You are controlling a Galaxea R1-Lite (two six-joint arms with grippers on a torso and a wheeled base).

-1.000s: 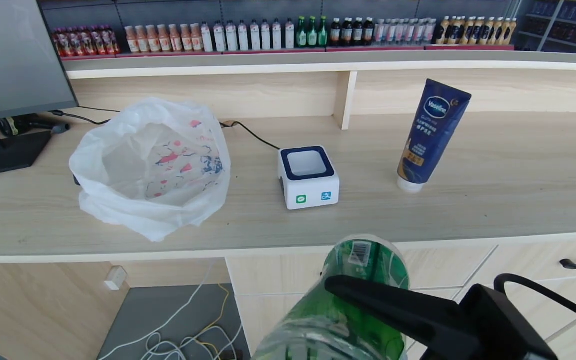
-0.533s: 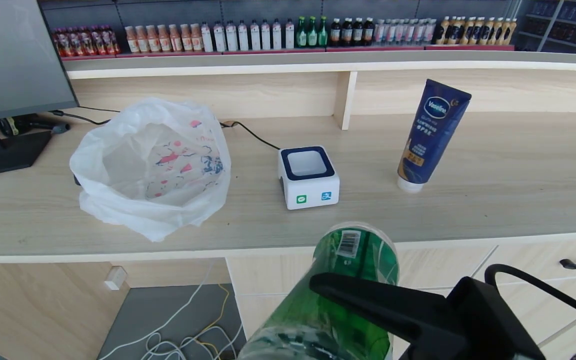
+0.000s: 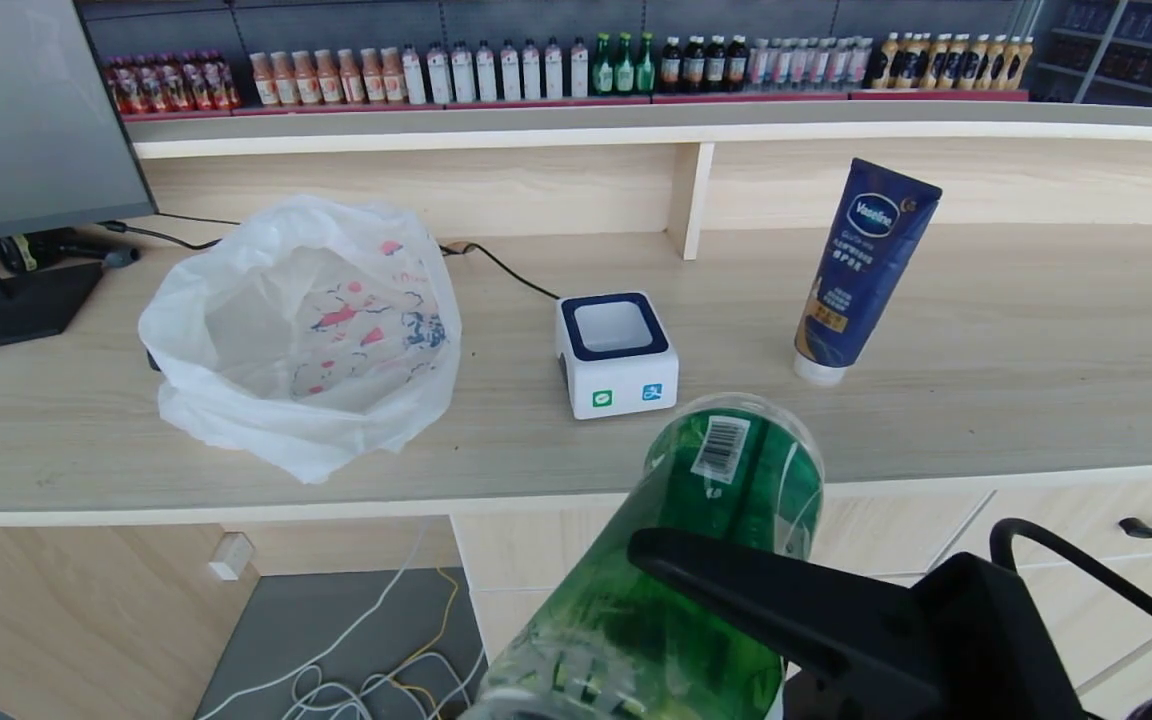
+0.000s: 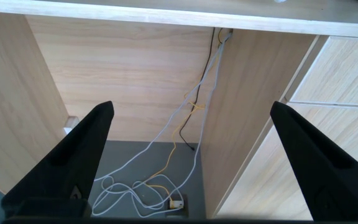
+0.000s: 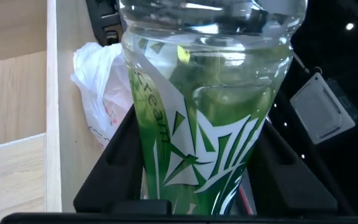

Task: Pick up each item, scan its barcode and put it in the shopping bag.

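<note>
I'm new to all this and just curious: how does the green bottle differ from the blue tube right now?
The green bottle is gripped off the counter in the right arm's black fingers, tilted; the blue tube stands on its white cap on the counter, untouched. The bottle is see-through; the tube is opaque. The bottle's barcode faces up; no barcode shows on the tube. Neither is in the plastic bag.

A green bottle (image 3: 706,510) tilts, barcode up, before the scanner (image 3: 617,352); blue tube (image 3: 866,270) stands to its right, open white bag (image 3: 186,405) left.
</note>
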